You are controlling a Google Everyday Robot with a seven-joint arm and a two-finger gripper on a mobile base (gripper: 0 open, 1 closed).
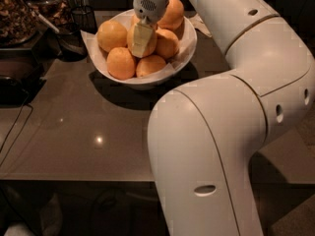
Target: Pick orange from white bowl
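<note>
Where the gripper (141,39) is: down in the bowl (191,45), on the middle orange (152,47)
Grip: I cannot tell if apart or together
Bowl: on the tabletop (74,132), full of fruit

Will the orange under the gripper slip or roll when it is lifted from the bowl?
The orange at the gripper looks round and firm, so it may roll if nudged. Its matte skin probably grips well. Neighbouring oranges in the white bowl crowd it and could shift.
</note>
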